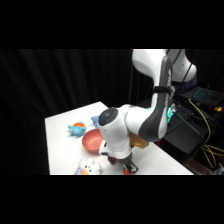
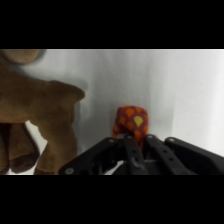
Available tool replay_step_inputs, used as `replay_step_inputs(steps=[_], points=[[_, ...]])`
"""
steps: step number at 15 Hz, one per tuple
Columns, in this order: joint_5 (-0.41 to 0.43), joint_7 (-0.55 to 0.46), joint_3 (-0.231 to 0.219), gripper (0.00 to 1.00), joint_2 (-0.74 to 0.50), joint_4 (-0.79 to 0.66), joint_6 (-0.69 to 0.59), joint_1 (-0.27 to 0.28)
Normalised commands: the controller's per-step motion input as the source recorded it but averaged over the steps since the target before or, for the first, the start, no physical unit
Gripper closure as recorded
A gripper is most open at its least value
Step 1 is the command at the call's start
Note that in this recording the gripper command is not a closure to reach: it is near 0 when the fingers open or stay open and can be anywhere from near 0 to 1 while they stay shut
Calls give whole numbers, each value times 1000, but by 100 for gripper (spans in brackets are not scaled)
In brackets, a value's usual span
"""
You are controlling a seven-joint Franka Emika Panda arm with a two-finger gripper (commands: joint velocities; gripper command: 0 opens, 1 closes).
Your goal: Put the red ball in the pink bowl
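White arm (image 1: 150,107) bent low over the white counter (image 1: 60,145), claw (image 1: 129,167) down at the near edge, touching a small red ball (image 1: 131,170). Pink bowl (image 1: 93,141) just behind the wrist, partly hidden by it. Blue-and-orange plush (image 1: 77,129) beyond the bowl; white plush (image 1: 90,166) beside the claw. Black curtain (image 1: 65,80) behind, cables (image 1: 207,120) at the right.

Side view: dim, soft overall; black curtain (image 1: 75,80) swallows light, white table (image 1: 62,145) brightest area. Arm (image 1: 150,115) edges blurred. Wrist view: table evenly lit, brown plush toy (image 2: 35,120) close, out of focus, casting soft shadow beside it. Red ball (image 2: 131,122) moderately sharp; black linkage underexposed.
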Motion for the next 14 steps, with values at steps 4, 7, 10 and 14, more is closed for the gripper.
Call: replay_step_inputs(steps=[4,7,10,14], points=[[107,-22,-16,25,-461,-295,-28,-44],[107,-39,-51,25,-681,-494,-77,-98],[88,-104,-80,25,-597,-408,-126,-129],[7,-146,-100,25,-265,-81,-189,-105]])
